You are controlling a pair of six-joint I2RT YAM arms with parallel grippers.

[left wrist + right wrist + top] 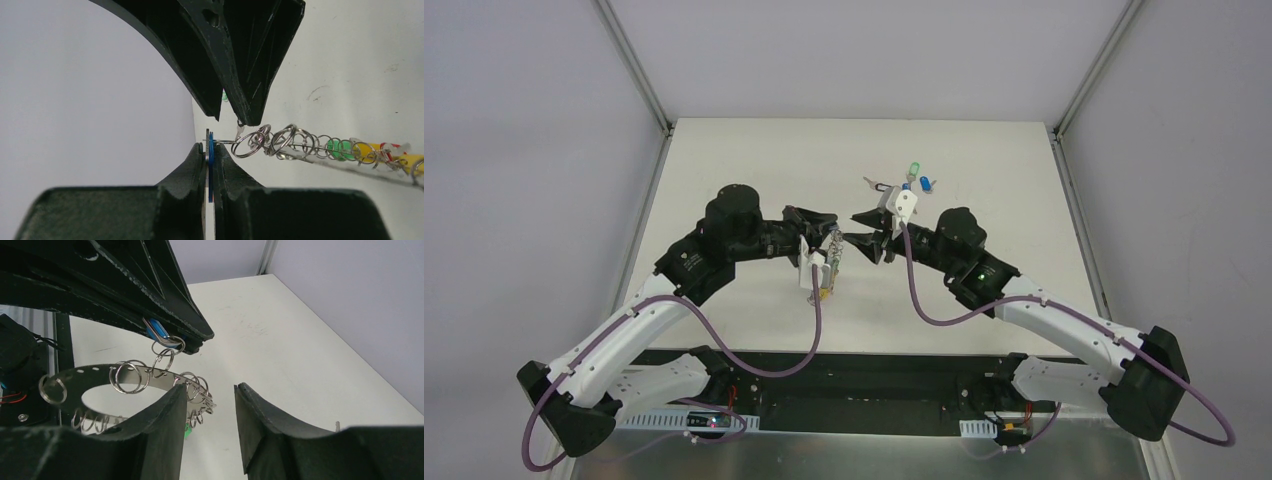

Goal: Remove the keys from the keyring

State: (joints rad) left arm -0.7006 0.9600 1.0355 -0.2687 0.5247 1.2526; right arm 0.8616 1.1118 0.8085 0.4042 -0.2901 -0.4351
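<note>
Above the white table (724, 170), the left gripper (210, 146) is clamped on a blue-tagged key (211, 160). The grey keyring (95, 376) hangs from that key by small split rings (250, 142). The right gripper (210, 387) has its jaws apart, with the keyring's edge just at the gap. A few loose keys (914, 172) lie on the table beyond it.

Keyring (95, 376): flat grey metal band with small holes and a wide opening; held aloft and tilted, with many small wire rings threaded through it.
Attached keys (337, 148): green and yellow tags clustered along the band.
Blue tag (159, 331): pinched edge-on in the left gripper (210, 145).
Loose keys (914, 170): green and blue tags lying close together on the far part of the table (754, 160).
</note>
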